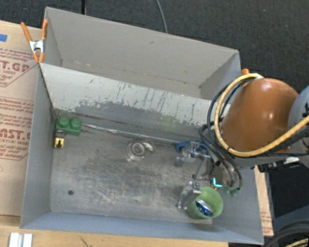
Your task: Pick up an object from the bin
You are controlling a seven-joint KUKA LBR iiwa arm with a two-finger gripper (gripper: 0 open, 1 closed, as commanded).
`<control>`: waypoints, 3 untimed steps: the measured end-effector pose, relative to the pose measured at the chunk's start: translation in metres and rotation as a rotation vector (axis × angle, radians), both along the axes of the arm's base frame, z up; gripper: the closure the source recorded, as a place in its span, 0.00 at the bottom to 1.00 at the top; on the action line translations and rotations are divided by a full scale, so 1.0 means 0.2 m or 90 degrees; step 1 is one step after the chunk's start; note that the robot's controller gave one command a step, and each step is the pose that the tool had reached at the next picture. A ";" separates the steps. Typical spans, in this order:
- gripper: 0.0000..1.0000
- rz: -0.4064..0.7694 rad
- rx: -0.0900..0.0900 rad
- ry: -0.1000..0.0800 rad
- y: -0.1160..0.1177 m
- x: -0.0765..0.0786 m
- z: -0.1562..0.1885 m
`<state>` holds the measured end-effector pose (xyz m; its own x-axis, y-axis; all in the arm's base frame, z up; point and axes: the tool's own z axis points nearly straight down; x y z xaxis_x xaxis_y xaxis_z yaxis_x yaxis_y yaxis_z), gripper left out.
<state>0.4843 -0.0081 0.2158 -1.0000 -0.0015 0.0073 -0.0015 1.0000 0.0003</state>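
gripper point(194, 195), grip unclear, beside round green cup point(210, 204) in scuffed grey metal bin point(104, 185).

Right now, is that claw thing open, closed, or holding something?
Gripper: cannot be told whether open or shut; it is low in the bin's right corner, beside a green cup.

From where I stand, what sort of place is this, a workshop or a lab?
Most likely a robotics lab's test stand: a robot arm with looped cables reaches into a grey metal bin holding a few small things, such as a green toy block and a green cup.
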 end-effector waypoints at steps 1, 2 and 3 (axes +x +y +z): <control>0.00 0.136 0.000 -0.009 0.04 0.08 0.34; 0.00 0.392 0.002 -0.002 -0.44 0.04 -0.31; 0.00 0.035 -0.001 -0.007 -0.55 0.01 -0.67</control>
